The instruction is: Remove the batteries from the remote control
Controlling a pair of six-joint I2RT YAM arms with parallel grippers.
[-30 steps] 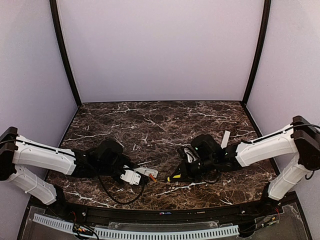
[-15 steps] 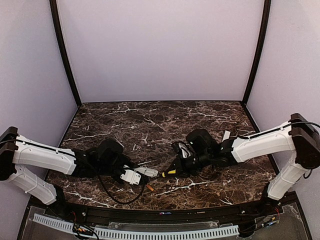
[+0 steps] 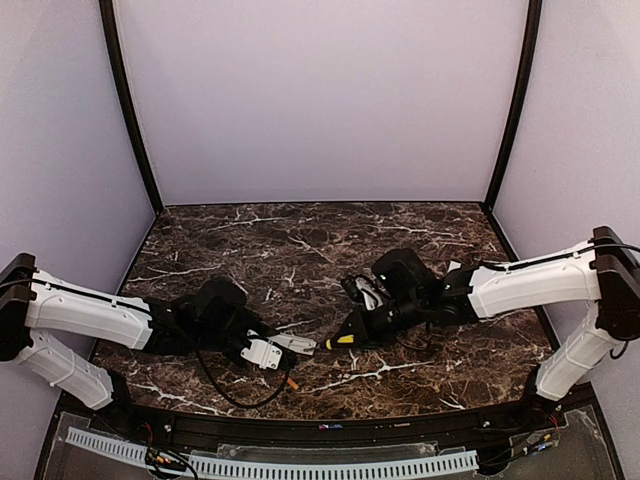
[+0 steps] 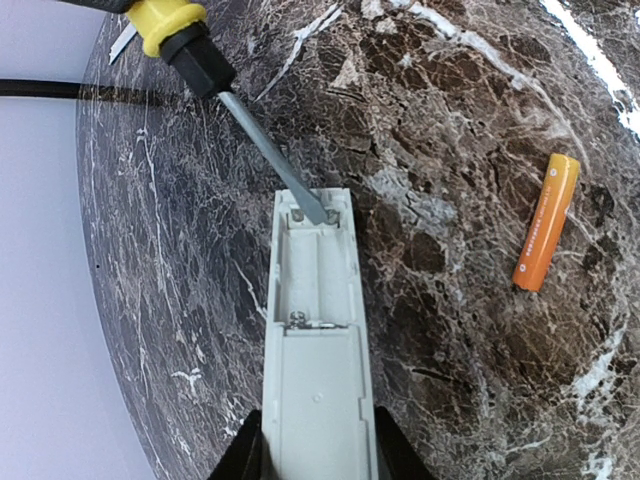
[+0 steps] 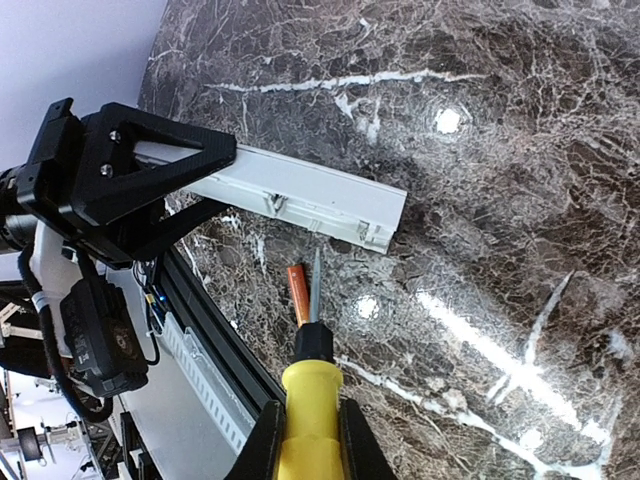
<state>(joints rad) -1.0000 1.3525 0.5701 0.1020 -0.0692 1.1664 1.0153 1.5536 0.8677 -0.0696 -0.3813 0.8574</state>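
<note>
Gripping the remote control [image 4: 315,330] by its near end, the left tool [image 4: 318,455] has its two dark fingers [image 4: 245,455] pressed against the long sides of the white bar. The remote is held off the counter [image 3: 300,240], low at the front left and about level, with its free end pointing towards the right arm. Its long battery recess faces up in the left wrist view, where the bare plastic floor and small metal contacts show at the far end.

The right tool [image 5: 308,445] is pinched on the yellow handle of a screwdriver [image 5: 308,400], with the black collar and thin steel blade sticking out beyond the fingers. In the left wrist view the blade tip lies over the far end wall of the recess. In the right wrist view it sits just beside that end of the remote, so I cannot tell whether the two touch.

One orange battery [image 4: 547,222] lies flat on the counter, clear of both tools and apart from the remote. It is off to the side of the remote's free end and, seen from above, nearer the front edge of the counter.
</note>
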